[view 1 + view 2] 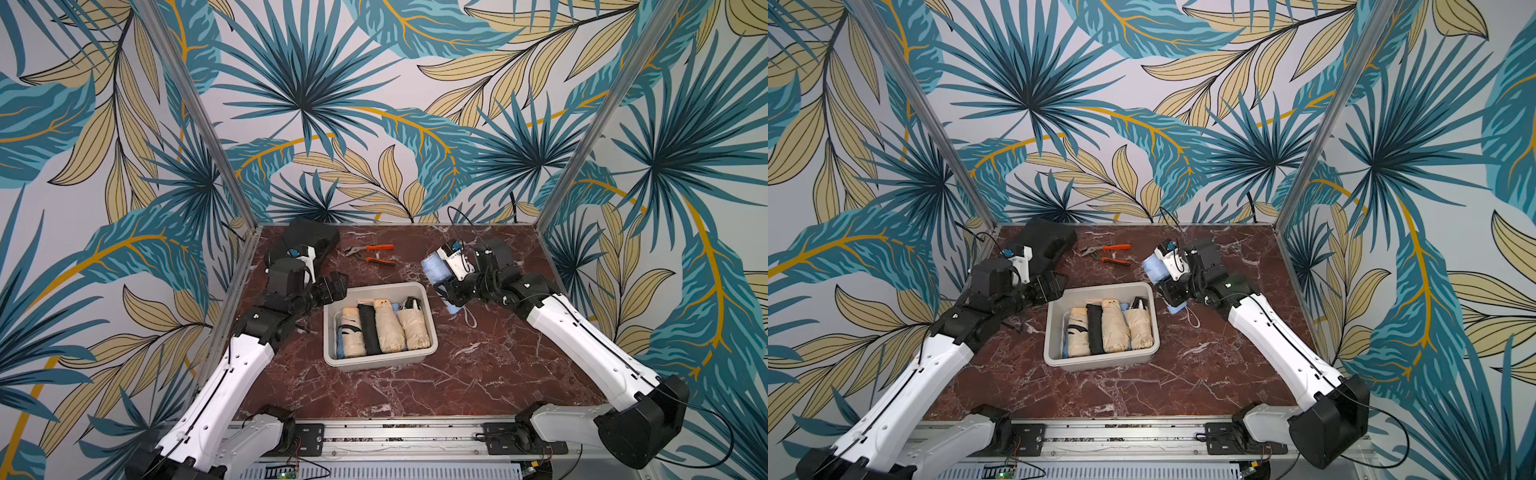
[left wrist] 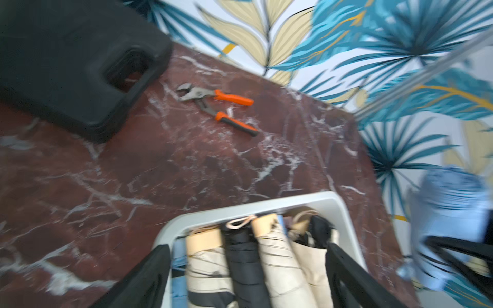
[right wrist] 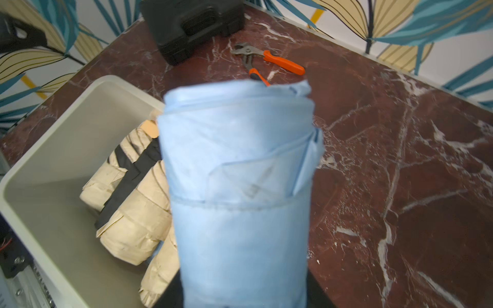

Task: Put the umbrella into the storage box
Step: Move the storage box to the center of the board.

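A pale blue umbrella (image 3: 240, 186), folded and wrapped in a loose, creased roll, sat clamped in the right gripper (image 1: 448, 289) just outside the far right corner of the white box (image 1: 382, 362), a strap dangling from its lower end. The box held beige and black folded umbrellas (image 1: 388, 328) lying side by side. The left gripper (image 2: 246, 248) hung over the box's left side, jaws wide apart. Pliers (image 1: 372, 254) and a black case (image 1: 316, 235) lay on the dark red marbled tabletop (image 1: 478, 365), walled by leaf-print wallpaper (image 1: 374, 104).
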